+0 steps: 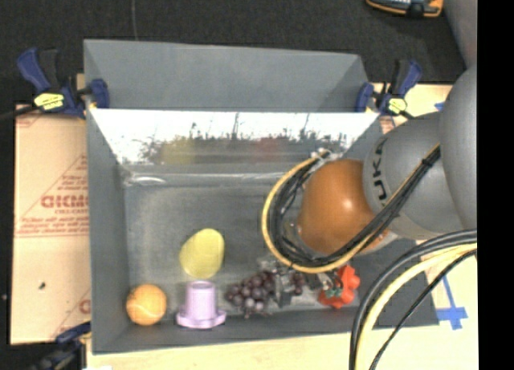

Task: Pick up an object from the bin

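The arm (434,176) reaches into the bin (104,224) from the right and bends down toward the near right part of its floor. Its orange cover (333,204), ringed by black and yellow cables (273,224), hides most of the wrist. The jaws sit low beneath that cover, and only dark metal bits show under its lower edge. It cannot be told whether they are open or shut, or whether anything is between them.

Two things lie right at those metal bits by the near wall. A bunch of dark purple grapes (253,292) lies just to the left. A small red piece (344,288) lies just to the right, partly under the cables. Which of the two the jaws are over cannot be told.

Further left along the near wall stands a lilac cup (200,306), touching the grapes or just beside them. An orange ball (146,304) sits in the near left corner. A yellow lemon (201,252) lies just behind the cup, apart from the arm.
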Tool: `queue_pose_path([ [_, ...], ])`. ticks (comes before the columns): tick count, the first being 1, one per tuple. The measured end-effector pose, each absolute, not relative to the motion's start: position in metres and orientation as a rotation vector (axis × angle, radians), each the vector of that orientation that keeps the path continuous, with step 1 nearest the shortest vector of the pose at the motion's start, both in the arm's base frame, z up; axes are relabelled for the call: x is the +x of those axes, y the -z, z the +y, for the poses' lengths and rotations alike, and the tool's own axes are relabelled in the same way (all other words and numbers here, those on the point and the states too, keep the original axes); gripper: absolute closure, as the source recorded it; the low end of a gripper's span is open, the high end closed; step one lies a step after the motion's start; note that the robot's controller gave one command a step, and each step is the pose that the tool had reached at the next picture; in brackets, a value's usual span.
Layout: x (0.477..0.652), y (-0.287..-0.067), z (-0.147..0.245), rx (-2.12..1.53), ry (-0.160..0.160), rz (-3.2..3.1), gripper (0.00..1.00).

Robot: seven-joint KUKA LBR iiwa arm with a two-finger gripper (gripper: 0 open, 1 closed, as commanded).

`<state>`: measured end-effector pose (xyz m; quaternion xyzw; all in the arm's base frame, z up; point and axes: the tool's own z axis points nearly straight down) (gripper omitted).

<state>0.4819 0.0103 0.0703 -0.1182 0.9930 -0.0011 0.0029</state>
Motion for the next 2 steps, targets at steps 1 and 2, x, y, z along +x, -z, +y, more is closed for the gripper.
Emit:
queue_pose_path([
  [1,0.4819,-0.0703,0.0102,-0.372,0.004,3.114,1.0],
  [2,0.4822,-0.0719,0.0098,-0.373,0.005,3.112,1.0],
])
